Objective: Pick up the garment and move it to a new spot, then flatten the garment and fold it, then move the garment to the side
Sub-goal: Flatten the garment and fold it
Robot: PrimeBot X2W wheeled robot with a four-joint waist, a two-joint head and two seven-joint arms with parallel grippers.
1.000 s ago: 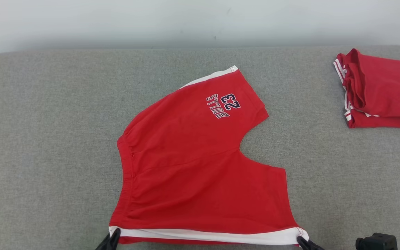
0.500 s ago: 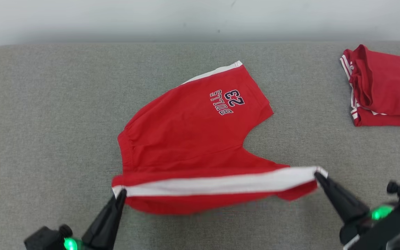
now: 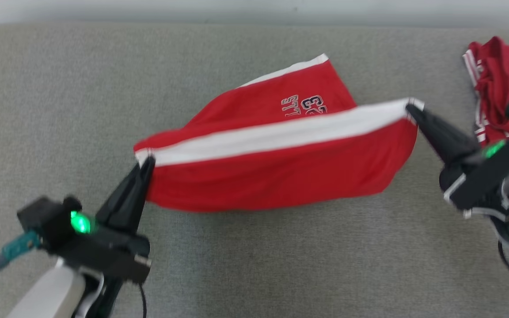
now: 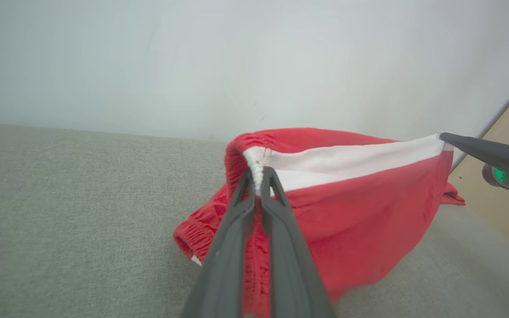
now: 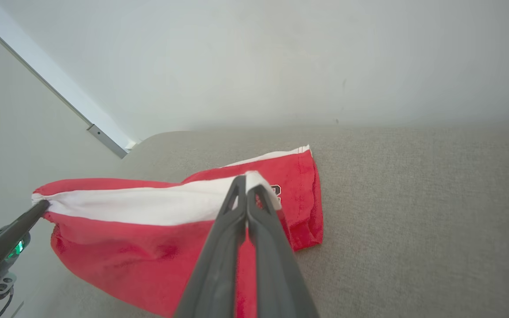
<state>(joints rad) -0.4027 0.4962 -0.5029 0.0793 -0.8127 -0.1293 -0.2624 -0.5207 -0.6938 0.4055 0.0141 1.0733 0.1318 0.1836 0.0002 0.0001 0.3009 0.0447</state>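
The garment (image 3: 281, 172) is a pair of red shorts with a white side stripe and dark lettering on one leg. Its near half hangs lifted off the grey surface, stretched between my two grippers; the far leg (image 3: 294, 88) still lies on the cushion. My left gripper (image 3: 147, 161) is shut on the waistband end of the stripe, seen close in the left wrist view (image 4: 258, 173). My right gripper (image 3: 410, 108) is shut on the hem end of the stripe, seen in the right wrist view (image 5: 246, 180).
A second red garment (image 3: 497, 79) lies bunched at the far right of the grey cushioned surface (image 3: 60, 88), just behind my right arm. A pale wall rises behind the surface. Open grey surface lies to the left and in front.
Both grippers have risen and carried the striped edge of the shorts up and away from me, over the rest of the garment. The head camera has also shifted.
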